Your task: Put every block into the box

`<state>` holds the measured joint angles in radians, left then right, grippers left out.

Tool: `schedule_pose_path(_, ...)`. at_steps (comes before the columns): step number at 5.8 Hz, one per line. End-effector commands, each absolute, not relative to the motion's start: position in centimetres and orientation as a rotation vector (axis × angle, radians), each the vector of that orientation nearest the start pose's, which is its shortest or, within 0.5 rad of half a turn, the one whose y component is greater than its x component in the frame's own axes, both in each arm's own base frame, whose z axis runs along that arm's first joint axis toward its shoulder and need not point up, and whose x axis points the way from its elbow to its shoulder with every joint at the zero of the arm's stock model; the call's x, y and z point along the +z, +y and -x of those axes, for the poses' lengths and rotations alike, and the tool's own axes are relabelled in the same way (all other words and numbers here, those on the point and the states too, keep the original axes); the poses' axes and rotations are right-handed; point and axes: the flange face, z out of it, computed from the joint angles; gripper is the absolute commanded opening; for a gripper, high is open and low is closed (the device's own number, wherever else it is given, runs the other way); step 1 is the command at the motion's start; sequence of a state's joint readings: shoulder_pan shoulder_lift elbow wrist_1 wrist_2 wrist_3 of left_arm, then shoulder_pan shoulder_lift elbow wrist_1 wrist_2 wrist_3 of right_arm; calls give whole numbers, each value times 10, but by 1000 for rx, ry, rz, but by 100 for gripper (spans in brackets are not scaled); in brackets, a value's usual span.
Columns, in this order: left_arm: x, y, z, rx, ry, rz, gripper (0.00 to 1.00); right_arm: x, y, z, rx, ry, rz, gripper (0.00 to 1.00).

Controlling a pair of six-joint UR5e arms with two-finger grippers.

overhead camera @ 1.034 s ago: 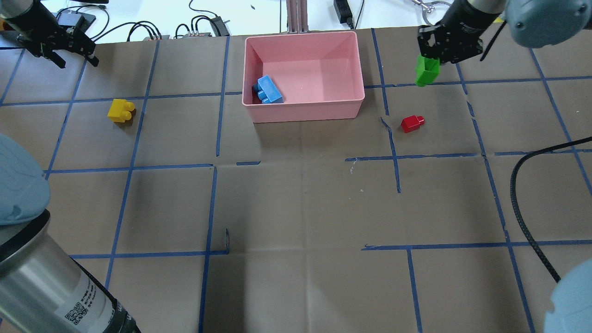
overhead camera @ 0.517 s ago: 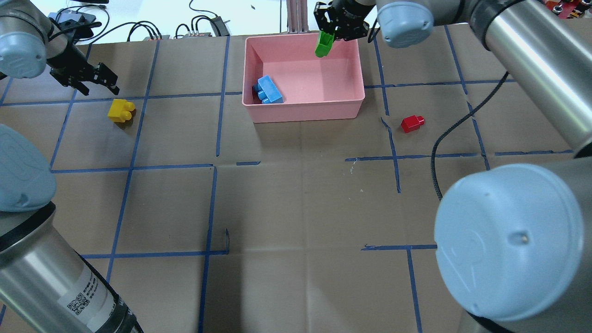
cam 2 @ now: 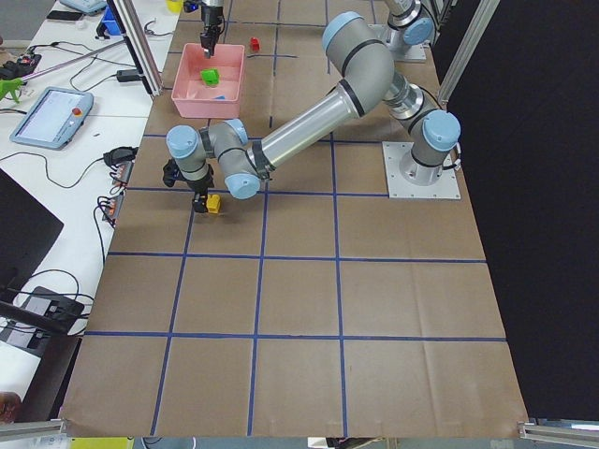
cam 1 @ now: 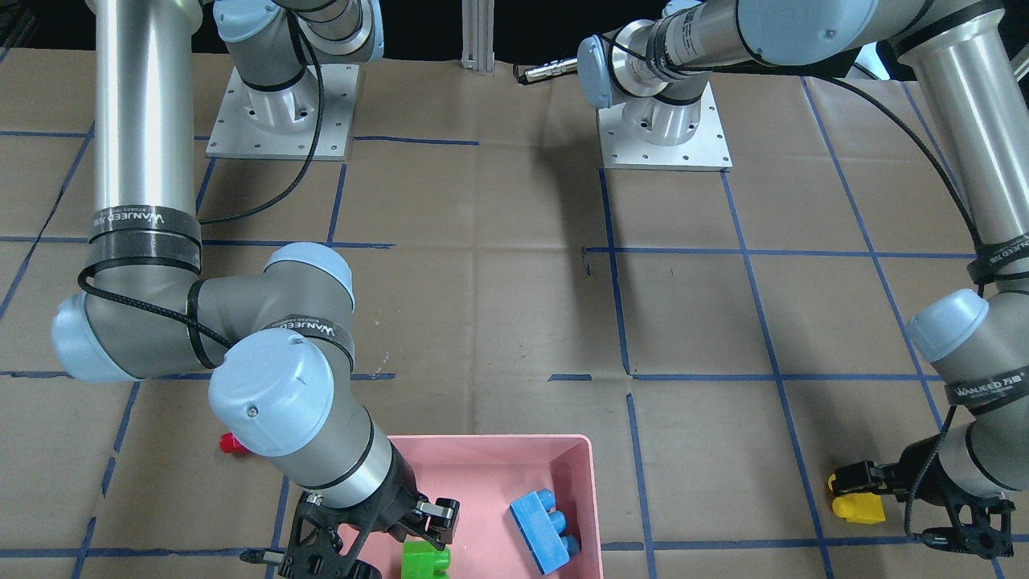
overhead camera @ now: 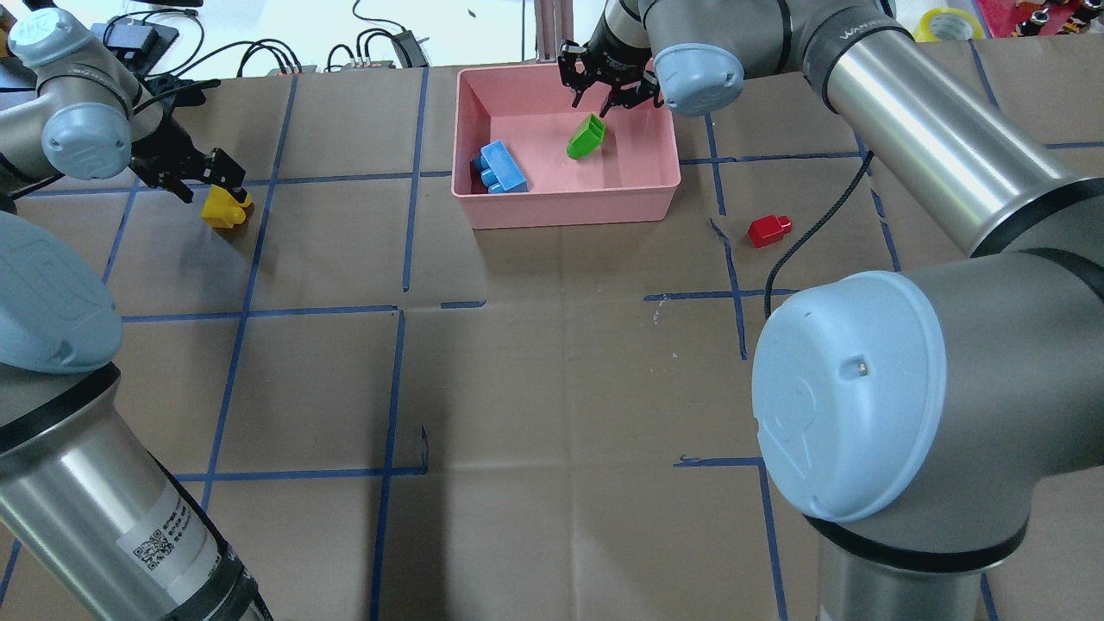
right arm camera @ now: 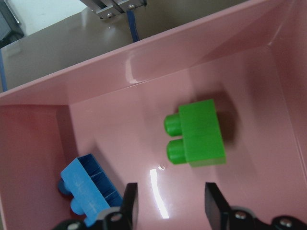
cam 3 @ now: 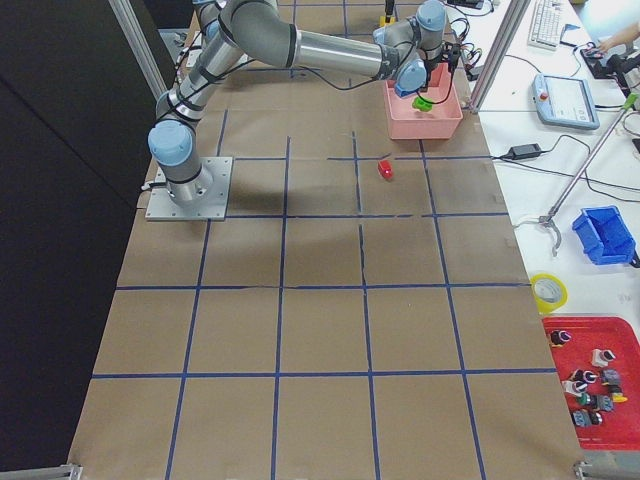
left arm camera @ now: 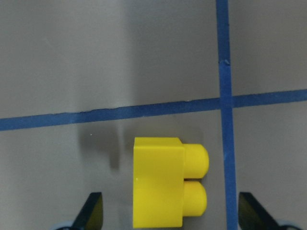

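Blocks: two are lying inside the pink box (overhead camera: 565, 209) and two are lying outside it. Counter (overhead camera: 552, 388) is wearing brown paper with a grid of blue tape (overhead camera: 405, 207). Beyond the box's far wall, black cables (overhead camera: 379, 43) are trailing over a white bench.

Inside the box: blue block (overhead camera: 503, 166) is lying against the wall on the robot's left. Green block (overhead camera: 586, 138) is sitting tilted nearer the far wall; I cannot tell whether it is resting flat on the floor.

Outside the box: red block (overhead camera: 768, 230) is lying on the counter near the box's corner on the robot's right. Yellow block (overhead camera: 226, 209) is lying well apart from the box, on the robot's left.

Right end effector (overhead camera: 604, 99) is hanging over the box's far wall, released, fingers spread, with the green block just below and clear of them. Left end effector (overhead camera: 211, 179) is hovering far out from the box, also released. In the left wrist view its fingertips (left arm camera: 93, 213) are flanking the yellow block, each with a gap showing.
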<state>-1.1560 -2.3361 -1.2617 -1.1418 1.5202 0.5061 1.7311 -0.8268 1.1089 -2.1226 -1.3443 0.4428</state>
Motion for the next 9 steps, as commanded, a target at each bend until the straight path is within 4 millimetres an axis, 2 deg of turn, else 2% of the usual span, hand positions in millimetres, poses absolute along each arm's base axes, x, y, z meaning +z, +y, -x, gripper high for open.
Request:
schedule_pose_path(1, 182, -735, -171, 32, 3201, -151, 99, 303, -748, -278, -251, 2829, -356, 100)
schedule_pose_path(2, 180, -735, -171, 37, 3202, -151, 99, 313, -743, -275, -207, 2849, -343, 100)
schedule_pose_path(3, 176, -735, -173, 44, 3203, -150, 99, 336, -737, -261, -227, 2900, -246, 100)
schedule_pose_path(4, 170, -737, -174, 50, 3203, -148, 98, 347, -730, -225, -172, 3028, -112, 100)
schedule_pose_path(5, 174, -737, -174, 44, 3200, -148, 93, 359, -737, -185, -210, 3066, 138, 100)
schedule_pose_path(6, 173, -737, -174, 43, 3201, -148, 77, 378, -737, -152, -254, 3071, 268, 100)
schedule_pose_path(7, 179, -738, -174, 33, 3196, -146, 53, 367, -737, -122, -206, 3093, 219, 100)
schedule_pose_path(9, 180, -737, -175, 50, 3179, -138, 29, 345, -708, -93, -138, 3120, 231, 99)
